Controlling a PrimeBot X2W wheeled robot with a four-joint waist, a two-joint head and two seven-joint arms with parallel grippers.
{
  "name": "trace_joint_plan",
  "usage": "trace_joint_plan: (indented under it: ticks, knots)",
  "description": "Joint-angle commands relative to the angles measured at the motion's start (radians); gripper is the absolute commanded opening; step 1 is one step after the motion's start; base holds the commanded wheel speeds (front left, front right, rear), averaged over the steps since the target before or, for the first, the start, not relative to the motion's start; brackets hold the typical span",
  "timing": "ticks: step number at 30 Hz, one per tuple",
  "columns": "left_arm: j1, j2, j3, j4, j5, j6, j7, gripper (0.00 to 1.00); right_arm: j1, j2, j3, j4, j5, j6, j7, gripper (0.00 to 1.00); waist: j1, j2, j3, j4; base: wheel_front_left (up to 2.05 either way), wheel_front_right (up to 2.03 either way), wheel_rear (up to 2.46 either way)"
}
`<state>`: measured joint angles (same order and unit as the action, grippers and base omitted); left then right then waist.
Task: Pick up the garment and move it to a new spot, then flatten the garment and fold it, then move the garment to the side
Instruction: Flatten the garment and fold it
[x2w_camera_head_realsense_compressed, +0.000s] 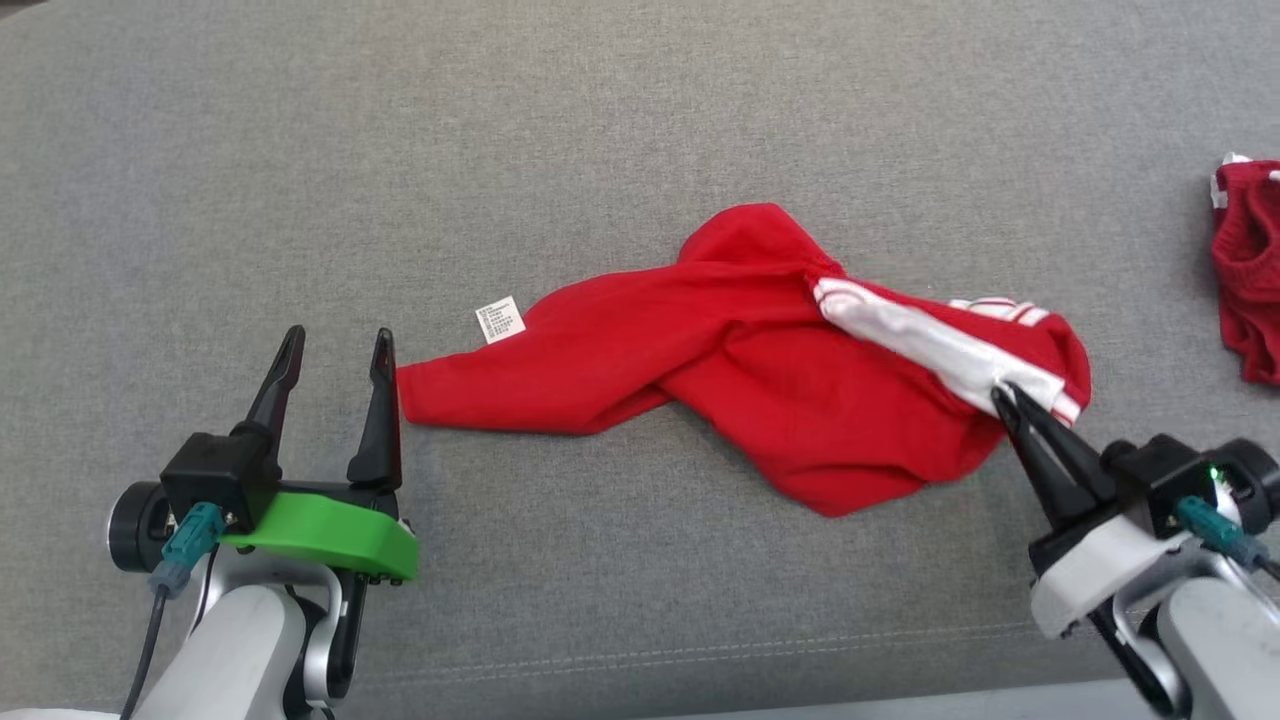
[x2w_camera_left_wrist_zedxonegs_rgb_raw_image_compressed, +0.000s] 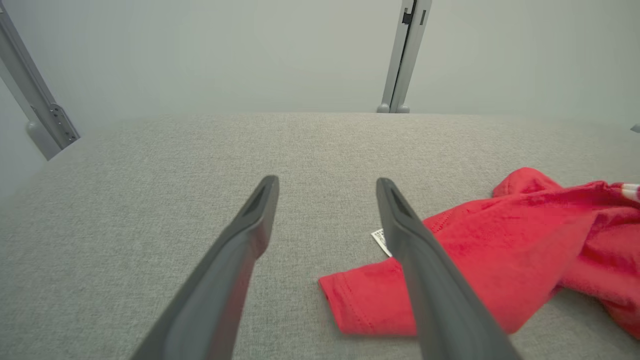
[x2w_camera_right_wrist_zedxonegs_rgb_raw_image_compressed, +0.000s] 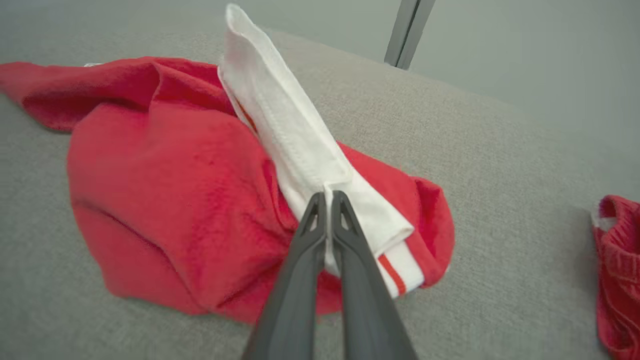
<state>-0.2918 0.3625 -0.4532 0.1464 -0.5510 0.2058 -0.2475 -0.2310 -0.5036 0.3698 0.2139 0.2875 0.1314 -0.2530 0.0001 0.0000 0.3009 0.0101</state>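
Pinching the white striped band (x2w_camera_head_realsense_compressed: 930, 338) of the red garment (x2w_camera_head_realsense_compressed: 740, 370), my right gripper (x2w_camera_head_realsense_compressed: 1003, 392) is clamped on it at the heap's right end, in the middle of the grey upholstered surface (x2w_camera_head_realsense_compressed: 300, 150). I'd lift slowly and straight up so the thin bite holds. My left gripper (x2w_camera_head_realsense_compressed: 338, 340), spread wide and empty just beside the sleeve end (x2w_camera_head_realsense_compressed: 425, 392), should take that end before I carry.
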Motion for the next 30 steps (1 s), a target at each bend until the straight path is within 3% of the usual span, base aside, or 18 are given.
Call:
trace_joint_plan:
  ticks: [1,3,4,5,6,18,22,30]
  knots:
    - [0.014,0.011,0.004,-0.005,-0.001,0.005,0.004,1.00,0.040,0.026,-0.019,-0.009,-0.005,-0.001,-0.008,0.00,-0.0001,0.0000,-0.005,-0.009,0.00,0.00,0.00]
    - [0.016,0.015,0.003,-0.010,-0.003,0.008,0.008,1.00,0.086,0.062,-0.037,-0.008,0.001,-0.001,-0.008,0.00,-0.0001,0.0000,-0.009,-0.014,0.00,0.00,0.00]
    - [0.018,0.017,0.003,-0.012,-0.004,0.008,0.010,1.00,0.103,0.082,-0.046,-0.008,0.012,-0.001,-0.009,0.33,-0.0001,0.0000,-0.011,-0.015,0.00,0.00,0.00]
    - [0.019,0.018,0.002,-0.015,-0.005,0.008,0.013,1.00,0.119,0.100,-0.052,-0.017,0.024,-0.001,-0.010,0.95,-0.0001,0.0000,-0.014,-0.016,0.00,0.00,0.00]
    - [0.020,0.019,0.001,-0.017,-0.006,0.008,0.013,1.00,0.135,0.114,-0.065,-0.024,0.035,-0.001,-0.011,1.00,-0.0001,0.0000,-0.018,-0.015,0.00,0.00,0.00]
    - [0.074,0.046,0.042,-0.054,-0.030,0.043,0.008,1.00,0.297,0.269,-0.224,-0.333,0.048,-0.001,-0.011,1.00,-0.0001,0.0000,-0.067,-0.021,0.00,0.00,0.00]
    - [0.090,0.056,0.061,-0.074,-0.024,0.058,0.000,1.00,0.274,0.319,-0.299,-0.321,0.044,-0.001,-0.011,1.00,-0.0001,0.0000,-0.095,-0.019,0.00,0.00,0.00]
    - [0.128,0.062,0.052,-0.074,-0.009,0.059,-0.003,1.00,0.246,0.336,-0.331,-0.245,0.020,-0.001,0.035,1.00,-0.0001,0.0000,-0.151,0.011,0.00,0.00,0.00]
